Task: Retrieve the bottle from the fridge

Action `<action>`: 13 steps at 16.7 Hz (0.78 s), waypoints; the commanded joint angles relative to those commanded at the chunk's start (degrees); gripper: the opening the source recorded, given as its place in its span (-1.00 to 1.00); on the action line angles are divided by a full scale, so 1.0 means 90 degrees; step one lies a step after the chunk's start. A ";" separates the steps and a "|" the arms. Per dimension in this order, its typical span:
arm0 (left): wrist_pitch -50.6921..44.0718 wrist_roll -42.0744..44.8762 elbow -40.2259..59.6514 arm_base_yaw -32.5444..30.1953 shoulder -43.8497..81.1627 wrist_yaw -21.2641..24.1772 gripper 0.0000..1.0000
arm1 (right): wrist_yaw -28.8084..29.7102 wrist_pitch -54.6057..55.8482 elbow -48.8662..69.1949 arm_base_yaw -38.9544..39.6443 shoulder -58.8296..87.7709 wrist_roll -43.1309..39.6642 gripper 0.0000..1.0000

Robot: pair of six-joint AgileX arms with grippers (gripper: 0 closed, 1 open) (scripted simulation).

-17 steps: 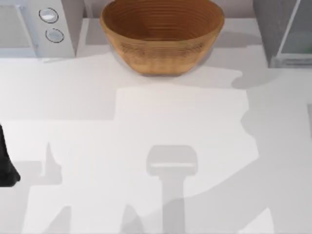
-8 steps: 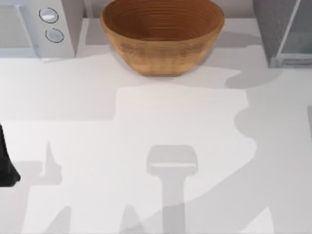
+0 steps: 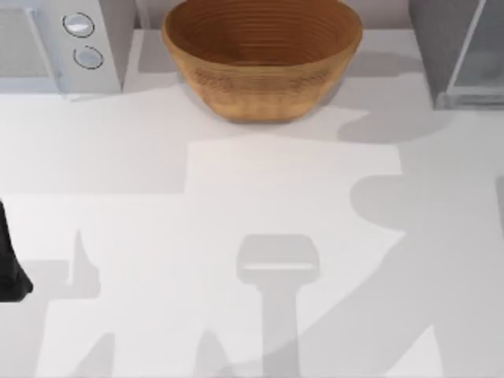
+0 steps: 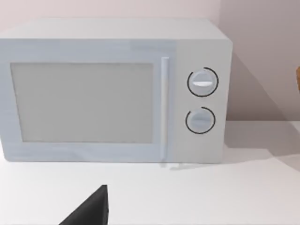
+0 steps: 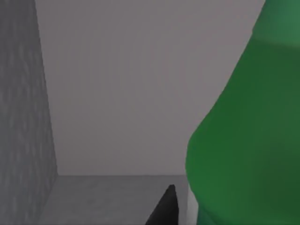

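Observation:
The green bottle [image 5: 248, 140] looms close in the right wrist view, standing inside the grey fridge [image 5: 23, 117] on its floor. One dark fingertip [image 5: 164, 208] of my right gripper shows just beside the bottle's base. Whether the fingers touch or hold the bottle cannot be made out. From above, the fridge [image 3: 437, 47] stands at the table's far right corner, its pale door panel [image 3: 482, 55] swung to its right. My left arm [image 3: 9, 264] rests at the table's left edge, and a dark fingertip [image 4: 89, 211] of it points toward the microwave.
A whitish microwave [image 3: 55, 43] with two round knobs stands at the far left. A large wooden bowl [image 3: 262, 55] sits at the far middle. The white table [image 3: 236, 197] carries arm shadows.
The shadow on the table's right side has spread down and toward the middle. The left arm, bowl and microwave have not moved.

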 joint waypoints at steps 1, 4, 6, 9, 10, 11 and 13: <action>0.0000 0.0000 0.0000 0.0000 0.0000 0.0000 1.00 | -0.0002 0.0006 -0.0018 -0.0003 -0.0014 0.0000 -1.00; 0.0000 0.0000 0.0000 0.0000 0.0000 0.0000 1.00 | -0.0049 0.0165 -0.0472 -0.0066 -0.0337 -0.0003 -1.00; 0.0000 0.0000 0.0000 0.0000 0.0000 0.0000 1.00 | -0.0111 0.0359 -0.1044 -0.0136 -0.0698 -0.0001 -1.00; 0.0000 0.0000 0.0000 0.0000 0.0000 0.0000 1.00 | -0.0235 0.0683 -0.2080 -0.0237 -0.1303 0.0006 -1.00; 0.0000 0.0000 0.0000 0.0000 0.0000 0.0000 1.00 | -0.0274 0.0784 -0.2362 -0.0266 -0.1489 0.0008 -1.00; 0.0000 0.0000 0.0000 0.0000 0.0000 0.0000 1.00 | -0.0307 0.0873 -0.2578 -0.0290 -0.1644 0.0009 -1.00; 0.0000 0.0000 0.0000 0.0000 0.0000 0.0000 1.00 | -0.0347 0.0985 -0.2805 -0.0321 -0.1822 0.0011 -1.00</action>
